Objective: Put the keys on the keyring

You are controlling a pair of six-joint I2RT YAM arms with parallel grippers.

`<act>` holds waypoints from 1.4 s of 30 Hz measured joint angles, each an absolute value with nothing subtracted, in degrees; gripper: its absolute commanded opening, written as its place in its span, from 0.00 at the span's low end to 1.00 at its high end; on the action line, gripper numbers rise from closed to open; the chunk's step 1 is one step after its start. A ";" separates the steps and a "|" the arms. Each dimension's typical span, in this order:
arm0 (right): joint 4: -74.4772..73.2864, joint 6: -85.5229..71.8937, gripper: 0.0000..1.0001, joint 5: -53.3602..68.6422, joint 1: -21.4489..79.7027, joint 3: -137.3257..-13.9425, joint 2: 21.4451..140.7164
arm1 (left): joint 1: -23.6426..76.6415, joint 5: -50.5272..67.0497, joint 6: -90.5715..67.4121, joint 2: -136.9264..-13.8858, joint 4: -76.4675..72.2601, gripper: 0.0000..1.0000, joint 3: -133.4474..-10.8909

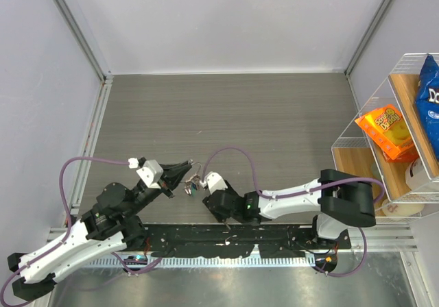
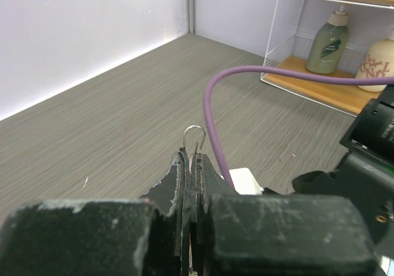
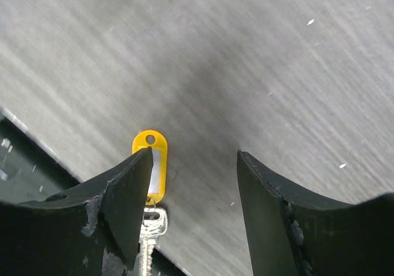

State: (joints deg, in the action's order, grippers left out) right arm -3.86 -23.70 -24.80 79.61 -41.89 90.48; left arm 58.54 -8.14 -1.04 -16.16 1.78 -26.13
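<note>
My left gripper (image 1: 184, 175) is shut on the keyring (image 2: 194, 138). A thin silver wire loop sticks up from between its fingertips in the left wrist view (image 2: 191, 160). My right gripper (image 1: 197, 184) is open and empty, just right of the left gripper and low over the table. In the right wrist view (image 3: 194, 159), a silver key (image 3: 148, 230) with a yellow plastic tag (image 3: 152, 164) lies on the table. It is partly hidden behind the left finger (image 3: 120, 190). A small cluster of keys (image 1: 193, 181) shows between the two grippers. They look silver, with a bit of green.
A white wire shelf (image 1: 384, 136) with snack bags and bottles stands at the right edge. The black mounting rail (image 1: 226, 237) runs along the near table edge, close to the key. The right arm's purple cable (image 2: 212, 113) arcs beside the left gripper.
</note>
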 measured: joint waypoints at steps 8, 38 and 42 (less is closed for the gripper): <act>-1.76 -25.56 0.63 -24.71 67.90 -43.68 93.03 | 58.54 -9.45 -1.02 -15.99 2.11 0.00 -26.13; -13.37 -36.51 0.61 -10.52 61.45 -42.87 82.48 | 58.54 -9.78 -1.04 -14.66 2.44 0.00 -25.65; -12.93 -39.75 0.56 -9.69 61.43 -40.45 82.48 | 58.54 -9.37 -1.06 -14.61 2.44 0.00 -25.63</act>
State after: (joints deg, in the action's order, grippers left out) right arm -12.93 -39.75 -9.69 61.43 -40.45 82.48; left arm 58.54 -9.37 -1.06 -14.61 2.44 -25.63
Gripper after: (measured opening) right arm 0.594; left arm 0.028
